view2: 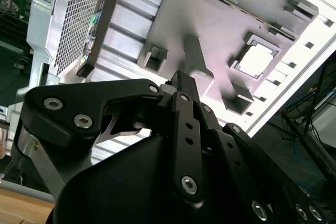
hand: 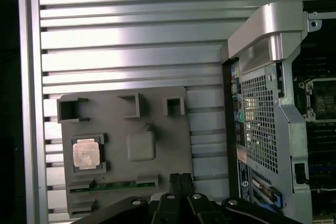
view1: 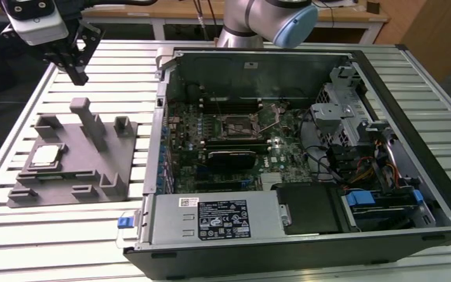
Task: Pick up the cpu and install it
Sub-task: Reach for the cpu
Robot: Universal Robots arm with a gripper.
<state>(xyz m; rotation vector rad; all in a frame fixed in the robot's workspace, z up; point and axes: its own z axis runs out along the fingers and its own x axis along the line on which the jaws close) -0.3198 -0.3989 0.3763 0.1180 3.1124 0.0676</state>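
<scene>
Over the tabletop (view1: 69, 232), the gripper (view1: 78, 77) is held, fingers (hand: 176, 183) pressed together; the cpu (view1: 45, 157) is best approached squarely, by its edges.

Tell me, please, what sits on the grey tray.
The cpu sits in a square recess of the tray, among upright posts. The recess floor under it is hidden.

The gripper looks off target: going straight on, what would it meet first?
The gripper would probably meet the grey tray, at or beside its tall post, not the cpu; depth is unclear.
</scene>
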